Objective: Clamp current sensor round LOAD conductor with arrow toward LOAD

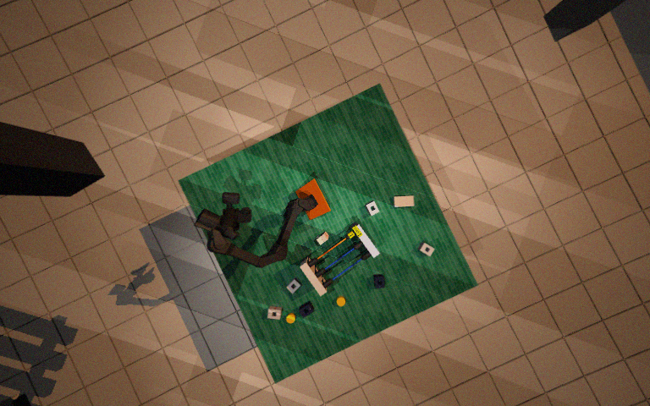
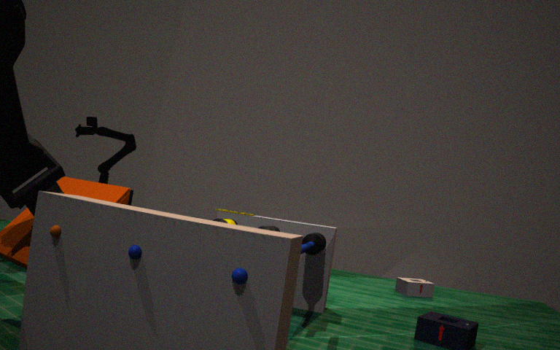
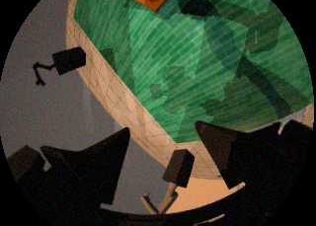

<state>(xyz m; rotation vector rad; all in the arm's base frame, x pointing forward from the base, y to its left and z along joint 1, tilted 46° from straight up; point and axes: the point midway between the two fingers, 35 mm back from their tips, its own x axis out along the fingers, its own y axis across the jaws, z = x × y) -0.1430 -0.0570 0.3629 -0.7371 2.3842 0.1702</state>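
A small pale block (image 1: 322, 238) with a reddish mark stands near the conductor rack; it looks like the open sensor, but its jaws and arrow are too small to read. The orange conductor (image 1: 331, 248) runs between two upright panels, and a yellow marker (image 1: 356, 231) sits at its far end; the lettering is not legible. Its orange end (image 2: 55, 231) pokes through the near panel. My gripper (image 1: 240, 205) (image 3: 163, 127) is open, with nothing between its fingers. It is raised over the mat's left part, well away from the pale block, and points toward the mat's corner.
Two blue conductors run beside the orange one, between the pale near panel (image 1: 313, 277) (image 2: 165, 268) and the white far panel (image 1: 367, 241). Closed sensors lie around, including a white one (image 1: 369, 212) and a dark one (image 2: 461, 332). An orange plate (image 1: 322, 207) lies under the arm's base.
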